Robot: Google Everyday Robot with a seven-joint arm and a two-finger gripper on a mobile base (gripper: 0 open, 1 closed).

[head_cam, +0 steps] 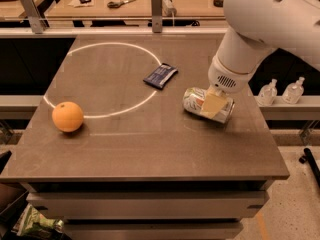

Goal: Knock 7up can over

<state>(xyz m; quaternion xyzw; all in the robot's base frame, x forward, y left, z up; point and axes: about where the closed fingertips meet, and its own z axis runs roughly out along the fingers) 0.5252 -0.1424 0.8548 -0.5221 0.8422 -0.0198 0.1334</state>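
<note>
CAN DOWN: Your 7up can (194, 99) lies on its side at the right of the worktop (150, 149), well apart from the orange (67, 116) at the near left, with the blue packet (160, 76) a little to its far left. The pincer (213, 103), reaching down from the white arm (260, 19), is clenched on the can. One tan finger (214, 105) crosses the can's near flank, and its partner is hidden behind. The can's long axis runs roughly left to right, level with the surface, the right end swung a little nearer. You cannot tell from here which end bears the pull tab. By the look of it the tipping itself is done and you are at the close of the task. What likely remains is to release the can and lift clear without setting it rolling toward the right edge.
</note>
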